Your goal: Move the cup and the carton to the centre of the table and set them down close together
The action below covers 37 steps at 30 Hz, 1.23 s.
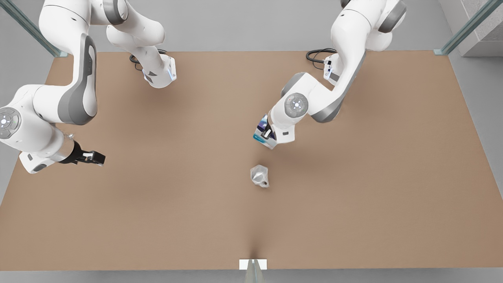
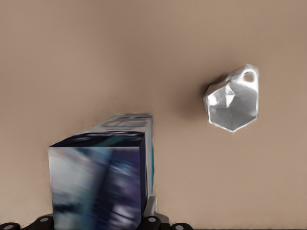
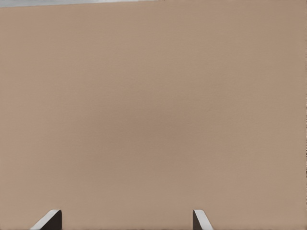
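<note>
Teal carton in left hand, cup near

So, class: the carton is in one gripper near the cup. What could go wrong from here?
1. The left gripper holds the carton close to the cup, which appears to lie tipped on the table; lowering too near could knock or roll it.
2. The carton looks tilted, so it might topple when released.
3. The right gripper, open, waits far off at the front view's left.

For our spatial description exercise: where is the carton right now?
In the front view the carton sits near the table's middle, gripped by the left tool, just behind the cup.
</note>
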{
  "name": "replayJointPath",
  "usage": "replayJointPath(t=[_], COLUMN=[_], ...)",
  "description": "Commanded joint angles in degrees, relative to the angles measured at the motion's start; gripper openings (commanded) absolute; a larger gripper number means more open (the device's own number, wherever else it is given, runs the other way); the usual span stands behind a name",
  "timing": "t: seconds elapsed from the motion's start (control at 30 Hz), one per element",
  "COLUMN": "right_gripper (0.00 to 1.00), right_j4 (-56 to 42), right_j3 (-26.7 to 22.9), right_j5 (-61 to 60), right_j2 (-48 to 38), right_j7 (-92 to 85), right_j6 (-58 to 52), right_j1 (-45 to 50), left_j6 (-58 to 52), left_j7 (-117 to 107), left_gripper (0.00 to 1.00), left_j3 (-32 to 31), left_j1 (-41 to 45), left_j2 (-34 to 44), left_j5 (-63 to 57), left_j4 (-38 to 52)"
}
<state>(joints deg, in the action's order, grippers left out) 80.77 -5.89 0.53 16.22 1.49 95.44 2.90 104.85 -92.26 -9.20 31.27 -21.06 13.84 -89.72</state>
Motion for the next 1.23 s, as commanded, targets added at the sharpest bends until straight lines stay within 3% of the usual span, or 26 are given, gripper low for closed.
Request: replayJointPath(t=[0.0,0.3,0.33,0.37,0.4,0.43,0.73,0.77,0.8,0.87,0.9,0.97,1.03,1.2], right_gripper=[1.00,1.00,1.00,1.00,1.00,1.00,1.00,1.00,1.00,1.00,1.00,1.00,1.00,1.00], right_j4=[0.0,-0.2,-0.2,-0.2,-0.2,-0.2,-0.4,-0.4,-0.4,-0.5,-0.5,-0.6,-0.6,-0.4], right_j3=[0.0,0.0,0.0,0.0,0.0,0.0,0.1,0.1,0.1,0.1,0.1,0.1,0.1,0.1], right_j5=[0.1,0.0,0.0,0.0,0.0,0.0,0.0,0.0,0.0,0.0,-0.1,-0.8,-0.9,-1.1], right_j2=[0.0,1.2,1.3,1.4,1.4,1.4,0.8,0.6,0.5,0.3,-0.1,-0.2,-0.1,0.6], right_j7=[0.0,0.1,0.1,0.1,0.1,0.1,-0.5,-0.6,-0.5,-0.4,-0.4,-0.3,-0.3,-0.3], right_j6=[0.1,0.9,0.9,1.0,1.2,1.2,0.4,0.3,-0.3,-0.1,-0.1,0.2,0.0,0.3], right_j1=[0.1,0.1,0.1,0.1,0.1,0.1,0.0,0.1,0.2,0.5,0.4,0.1,0.1,-0.2], left_j6=[0.1,8.7,8.5,8.6,8.7,8.7,8.0,0.8,-8.1,-29.7,-30.0,-27.8,-27.9,-26.1], left_j7=[-0.1,0.9,0.9,0.9,0.9,0.9,0.6,3.5,9.5,53.7,74.1,102.1,102.8,102.6], left_gripper=[0.57,0.62,0.66,0.85,0.97,1.00,1.00,1.00,1.00,1.00,1.00,1.00,1.00,1.00], left_j3=[-0.5,-0.8,-0.8,-0.7,-0.7,-0.6,-0.5,1.6,4.6,10.9,10.8,10.3,8.3,8.3], left_j1=[-0.1,0.0,0.0,0.0,0.0,0.0,0.0,-0.6,-2.7,-21.4,-28.9,-38.0,-37.5,-36.8], left_j2=[-0.3,-3.0,-3.0,-3.1,-3.1,-3.3,-3.1,-0.5,1.7,2.3,1.7,1.1,2.5,3.9], left_j5=[0.5,-0.1,-0.1,-0.1,-0.1,-0.1,-0.1,0.1,0.8,-1.7,-8.4,-10.0,-16.9,-17.1], left_j4=[0.0,-3.8,-3.8,-3.8,-3.8,-3.8,-3.7,-2.9,-0.2,14.8,17.4,20.0,20.4,19.7])
